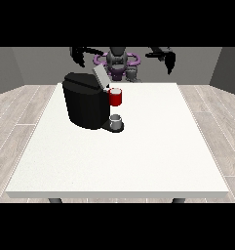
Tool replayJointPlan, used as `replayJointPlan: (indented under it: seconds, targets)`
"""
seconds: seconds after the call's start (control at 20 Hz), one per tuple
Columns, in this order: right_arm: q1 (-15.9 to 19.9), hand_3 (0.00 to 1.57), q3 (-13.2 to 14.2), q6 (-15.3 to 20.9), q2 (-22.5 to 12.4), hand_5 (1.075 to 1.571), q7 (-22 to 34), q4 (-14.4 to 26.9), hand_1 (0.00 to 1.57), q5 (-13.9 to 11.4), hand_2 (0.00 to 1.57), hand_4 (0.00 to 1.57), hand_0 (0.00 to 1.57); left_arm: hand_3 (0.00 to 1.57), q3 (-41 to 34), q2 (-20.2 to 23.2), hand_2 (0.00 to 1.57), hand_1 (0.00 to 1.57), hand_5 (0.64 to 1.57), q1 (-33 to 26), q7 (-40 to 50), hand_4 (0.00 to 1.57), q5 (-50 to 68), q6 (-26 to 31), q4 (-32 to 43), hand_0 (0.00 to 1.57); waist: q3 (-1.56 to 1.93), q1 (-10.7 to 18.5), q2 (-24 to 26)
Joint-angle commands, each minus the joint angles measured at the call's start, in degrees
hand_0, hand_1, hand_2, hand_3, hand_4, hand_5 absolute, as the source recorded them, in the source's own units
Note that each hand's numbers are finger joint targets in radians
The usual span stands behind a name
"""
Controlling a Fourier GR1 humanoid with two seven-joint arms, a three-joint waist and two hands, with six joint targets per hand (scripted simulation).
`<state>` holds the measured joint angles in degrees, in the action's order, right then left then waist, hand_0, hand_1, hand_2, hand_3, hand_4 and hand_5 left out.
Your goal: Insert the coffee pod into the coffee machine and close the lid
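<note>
Large white table [138, 161] seen from across, robot [118, 61] small at the far edge. Black coffee machine [84, 105] standing on the table's far left part, its grey lid [100, 75] tilted up and open. Red pod holder [116, 97] at the machine's front, open on top, a pale round shape inside, possibly the coffee pod, not plainly readable. Small grey cup [116, 121] on the machine's base, directly beneath the red holder. Hand at the view's left [79, 54] raised above the table's far edge, behind the machine, touching nothing; hand at the view's right [168, 59] likewise raised, well apart from the machine. Fingers of both too small to read; cannot tell whether open or closed.
</note>
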<state>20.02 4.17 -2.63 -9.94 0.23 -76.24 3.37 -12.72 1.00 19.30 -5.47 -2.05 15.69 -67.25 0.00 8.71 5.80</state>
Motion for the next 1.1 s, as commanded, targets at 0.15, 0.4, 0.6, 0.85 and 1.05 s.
replayJointPlan:
  seconds: [0.15, 0.4, 0.6, 0.85, 1.05]
  targets:
    - [6.04, 0.0, 2.25, -0.38, 0.24, 1.571, -3.11, 6.89, 0.0, 0.48, 0.0, 0.0, 0.0, 0.0, 1.59, 1.97, 0.0, 0.0, 1.571, -3.11, 1.29, 0.0, 2.38, 1.35, -7.27, 0.0, 0.01, 0.23, -5.54]
    - [7.82, 0.0, 1.35, -3.36, -0.37, 1.571, -1.53, 7.85, 0.0, 0.73, 0.0, 0.0, 0.0, 0.0, 1.03, 3.2, 0.0, 0.0, 1.571, -1.64, 3.71, 0.0, 1.9, -3.24, -9.68, 0.0, 0.0, -3.32, -6.47]
    - [9.92, 0.0, -0.63, -0.53, 1.36, 1.571, -1.16, 9.73, 0.0, -2.75, 0.0, 0.0, 0.0, 0.0, 0.84, 4.28, 0.0, 0.0, 1.571, -5.28, 5.37, 0.0, 4.4, -1.61, -12.52, 0.0, 0.0, -2.14, -5.94]
    - [13.43, 0.0, -0.15, 1.64, 2.02, 1.571, -2.56, 13.69, 0.0, -4.65, 0.0, 0.0, 0.0, 0.0, 3.83, 2.7, 0.0, 0.0, 1.571, -6.96, 3.06, 0.0, 3.72, -1.82, -14.63, 0.0, 0.0, 0.03, -7.28]
    - [15.53, 0.0, 0.09, -0.65, 0.99, 1.571, -2.41, 14.3, 0.0, -4.29, 0.0, 0.04, 0.0, 0.0, 3.94, 2.8, 0.0, 0.0, 1.571, -7.2, -0.4, 0.0, 1.71, -4.65, -11.83, 0.0, 0.0, -2.38, -8.47]
